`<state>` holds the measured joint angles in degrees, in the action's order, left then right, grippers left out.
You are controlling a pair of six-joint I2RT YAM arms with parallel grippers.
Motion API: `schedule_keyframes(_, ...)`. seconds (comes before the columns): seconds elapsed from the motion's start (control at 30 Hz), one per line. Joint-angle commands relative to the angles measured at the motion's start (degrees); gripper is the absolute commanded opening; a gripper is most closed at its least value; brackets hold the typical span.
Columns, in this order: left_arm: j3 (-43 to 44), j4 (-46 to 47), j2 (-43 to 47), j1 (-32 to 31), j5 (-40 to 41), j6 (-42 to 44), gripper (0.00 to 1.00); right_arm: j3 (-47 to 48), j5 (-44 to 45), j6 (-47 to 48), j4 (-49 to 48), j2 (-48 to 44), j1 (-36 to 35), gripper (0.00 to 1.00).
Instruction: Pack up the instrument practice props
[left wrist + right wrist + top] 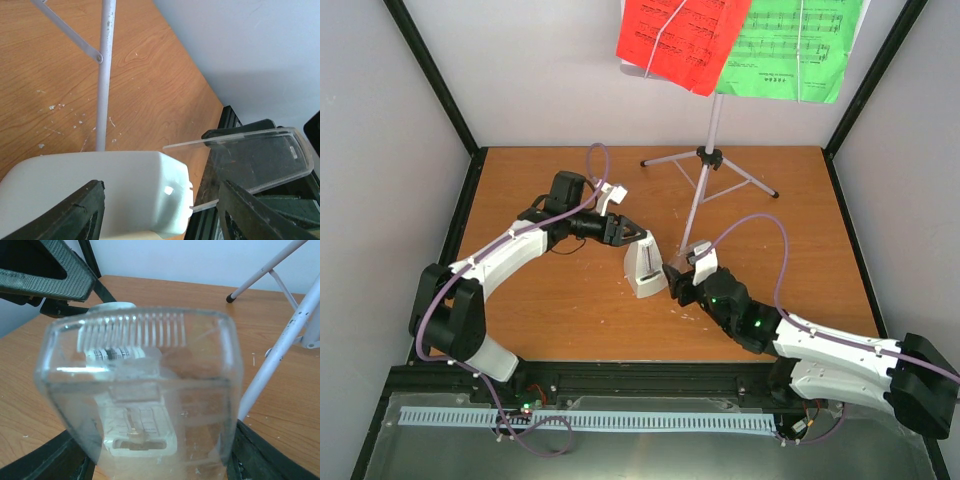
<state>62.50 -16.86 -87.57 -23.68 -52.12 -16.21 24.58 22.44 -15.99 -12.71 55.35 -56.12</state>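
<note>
Progress: early, nothing packed yet. Stand (705,195) upright on the counter (550,310) with tripod spread, well beyond both sets of jaws; red page (680,40) and green page (795,50) on its desk. Left arm (510,250): jaws wide, straddling the metronome (100,190), with a visible gap at one finger; contact at the other is unclear. Right arm (820,350): jaws closed on the clear cover (140,390), held just beside the metronome's face. Judged step: refitting the cover. Left to do: seat the cover, take the pages down, fold the stand. Hidden: top of the stand cut off; whether the cover's edge already touches the metronome; dial detail blurred through the plastic; no box or bag in view.
</note>
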Motion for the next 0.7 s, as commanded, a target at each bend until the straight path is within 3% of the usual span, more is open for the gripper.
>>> schedule_keyframes(0.0,0.2,2.2,-1.3,0.5,-0.4,2.5,0.61,-0.4,2.7,-1.0,-3.9,1.4,-1.4,0.61)
schedule_keyframes(0.37,-0.7,2.3,-3.0,0.5,2.2,3.8,0.50,-0.5,5.0,-1.9,-7.3,5.0,-4.0,0.62)
schedule_keyframes(0.67,-0.3,1.3,-3.7,0.5,2.4,4.5,0.48,-1.2,9.6,0.8,-20.7,14.1,-6.5,0.61)
